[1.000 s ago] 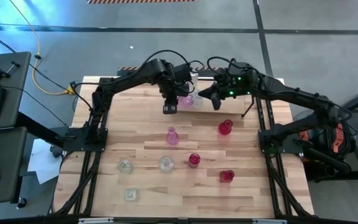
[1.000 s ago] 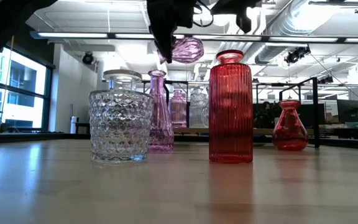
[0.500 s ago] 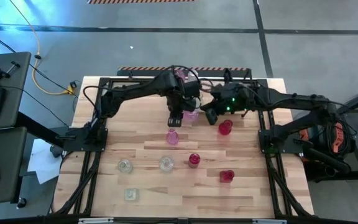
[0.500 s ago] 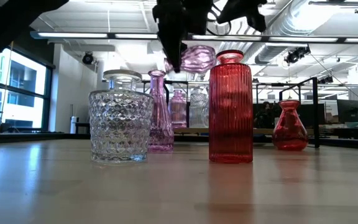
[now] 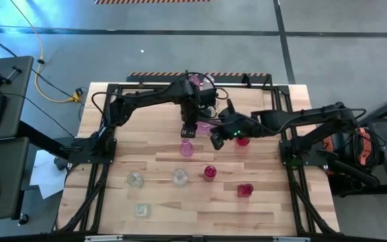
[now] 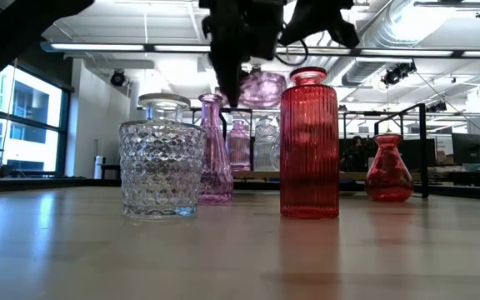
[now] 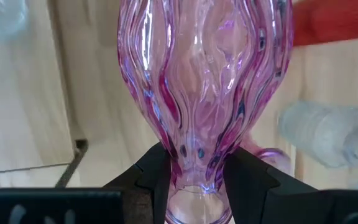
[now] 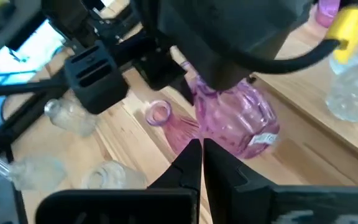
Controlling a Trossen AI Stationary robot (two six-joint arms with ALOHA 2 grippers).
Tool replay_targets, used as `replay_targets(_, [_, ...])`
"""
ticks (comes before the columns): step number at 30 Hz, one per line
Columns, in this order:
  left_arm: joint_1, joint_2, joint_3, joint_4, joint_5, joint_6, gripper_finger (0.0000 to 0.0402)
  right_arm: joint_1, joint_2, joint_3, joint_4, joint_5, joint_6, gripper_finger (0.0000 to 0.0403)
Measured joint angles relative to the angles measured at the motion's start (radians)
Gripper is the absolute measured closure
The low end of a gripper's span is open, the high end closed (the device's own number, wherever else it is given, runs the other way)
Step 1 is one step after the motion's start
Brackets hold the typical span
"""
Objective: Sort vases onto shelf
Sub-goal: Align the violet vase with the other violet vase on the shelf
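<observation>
My left gripper (image 5: 188, 128) is over the middle of the table, shut on a pale pink ribbed vase (image 5: 204, 125) that lies sideways in the air (image 6: 262, 88). My right gripper (image 5: 216, 140) is shut and stands just to the right of that vase; I see no contact. Other vases stand on their bases on the table: a pink one (image 5: 186, 148), red ones (image 5: 242, 139) (image 5: 209, 173) (image 5: 245, 190) and clear ones (image 5: 179, 177) (image 5: 134, 179) (image 5: 141, 210). The shelf (image 6: 352, 175) at the far edge holds a pink vase (image 6: 238, 143) and a clear vase (image 6: 265, 143). My left gripper pinches the pink vase by its narrow neck (image 7: 197, 167), one finger (image 7: 153, 180) on each side, just behind the mouth. The fingers come from above, pointing down, across the neck. The vase is lifted clear and lies about level, its body pointing toward the table's right.
Black arm frames stand on the table's left and right sides. The standing pink vase (image 8: 166, 127) is roughly below the left gripper, and the red vase is close to the right arm. Bare wood lies along the near edge (image 5: 207, 215).
My right gripper has come from the far edge by the shelf toward the near edge and the table's left, ending beside the held vase. My left gripper has carried the pink vase a little toward the near edge and lower, still level.
</observation>
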Motion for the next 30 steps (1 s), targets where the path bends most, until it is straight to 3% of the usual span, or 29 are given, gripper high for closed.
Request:
replay_targets(14, [0.074,-0.326,-0.04,-0.007,-0.011,-0.02,0.0291,-0.014,-0.005,0.0,0.225,-0.027,-0.101,0.0403])
replay_targets(20, [0.184,-0.596,-0.377,0.099,-0.01,-0.058,0.0291,-0.018,-0.005,0.0,0.299,-0.045,-0.139,0.0403])
replay_targets(26, [0.257,-0.901,-0.813,0.462,0.027,-0.227,0.029,-0.057,-0.005,0.0,0.303,-0.101,-0.139,0.0403])
replay_targets(30, [0.244,-0.99,-0.967,0.457,0.062,-0.295,0.029,-0.103,-0.005,0.0,0.344,-0.222,-0.126,0.0403])
